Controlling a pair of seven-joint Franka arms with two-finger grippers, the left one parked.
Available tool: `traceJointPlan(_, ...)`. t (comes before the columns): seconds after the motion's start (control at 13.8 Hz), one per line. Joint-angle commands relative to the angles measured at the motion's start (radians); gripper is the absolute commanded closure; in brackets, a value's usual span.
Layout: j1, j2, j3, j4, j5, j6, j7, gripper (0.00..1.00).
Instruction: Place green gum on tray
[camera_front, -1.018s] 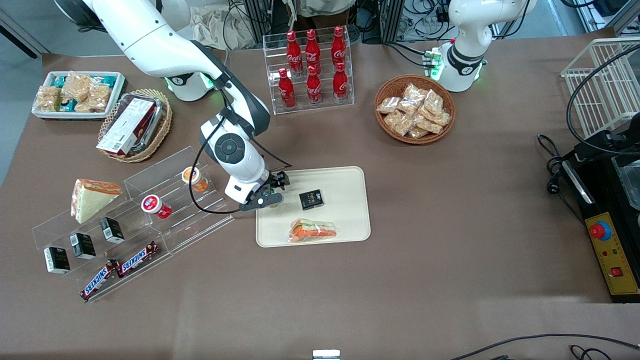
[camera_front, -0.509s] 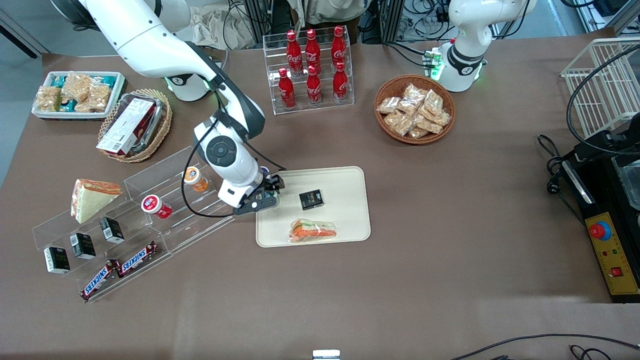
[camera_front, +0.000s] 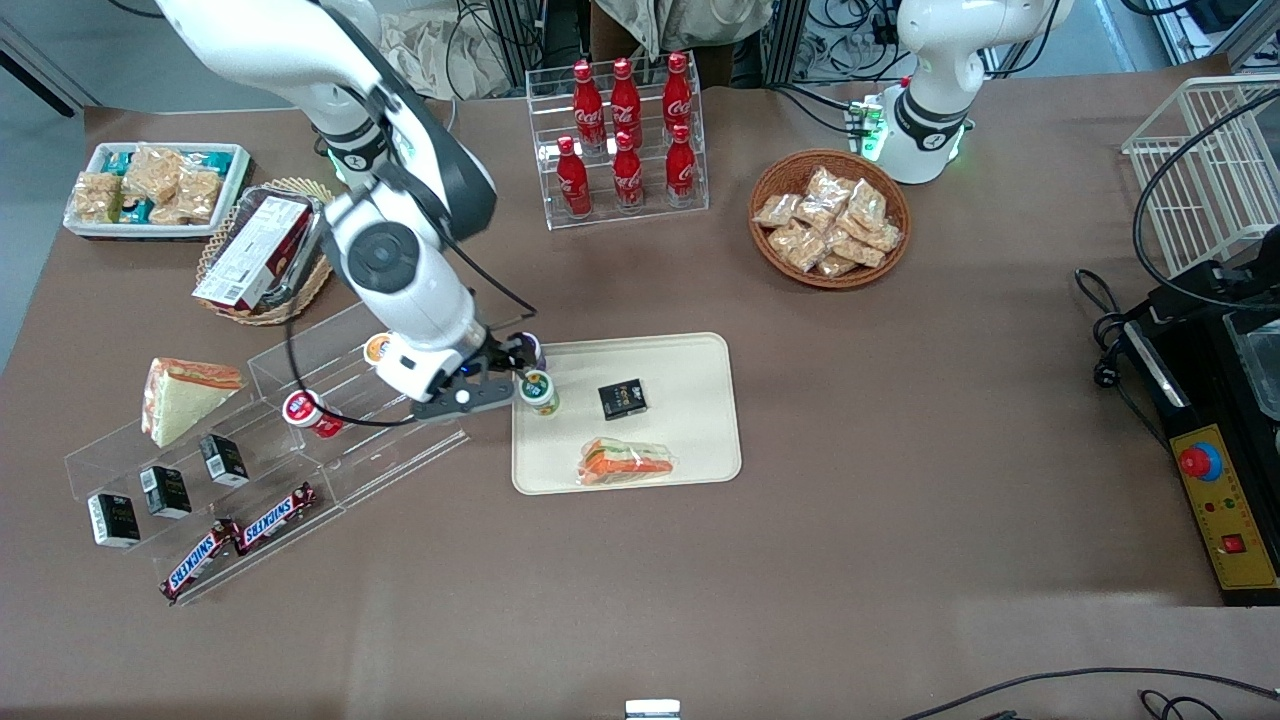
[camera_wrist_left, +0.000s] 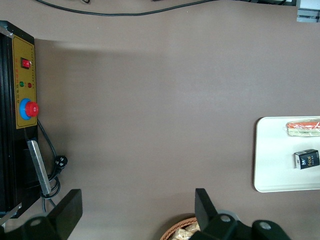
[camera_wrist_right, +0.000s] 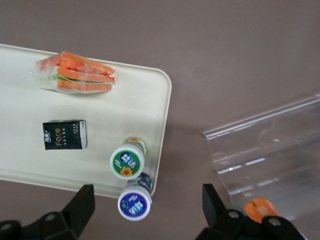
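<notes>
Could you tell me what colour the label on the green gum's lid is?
Green, on a white lid; the green gum shows best in the right wrist view.

The room is evenly and brightly lit from overhead, and the brown table (camera_front: 900, 450) shows only faint, soft shadows beneath the working arm. A pale sheen lies across the table nearest the front camera. Clear acrylic shelves (camera_wrist_right: 272, 150) catch thin white glints along their edges. The cream tray (camera_wrist_right: 125, 105) looks flat and slightly washed out. The hand (camera_wrist_right: 147, 210) frames its own view as dark, soft-edged shapes.
</notes>
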Motion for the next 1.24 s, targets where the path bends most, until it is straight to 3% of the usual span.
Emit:
traceJointPlan(0.0, -0.012, -0.062, -0.025, 0.189, 0.002, -0.264, -0.006, 0.04)
traceJointPlan(0.22, -0.015, -0.125, -0.103, 0.314, 0.002, -0.458, -0.007, 0.04)
traceJointPlan(0.44, -0.023, -0.205, -0.169, 0.311, 0.0, -0.48, -0.045, 0.04)
traceJointPlan(0.65, -0.064, -0.213, -0.288, 0.312, 0.008, -0.474, -0.235, 0.04)
traceJointPlan(0.87, -0.156, -0.207, -0.31, 0.312, 0.018, -0.48, -0.375, 0.04)
traceJointPlan(1.16, -0.154, -0.21, -0.361, 0.313, 0.068, -0.491, -0.371, 0.04)
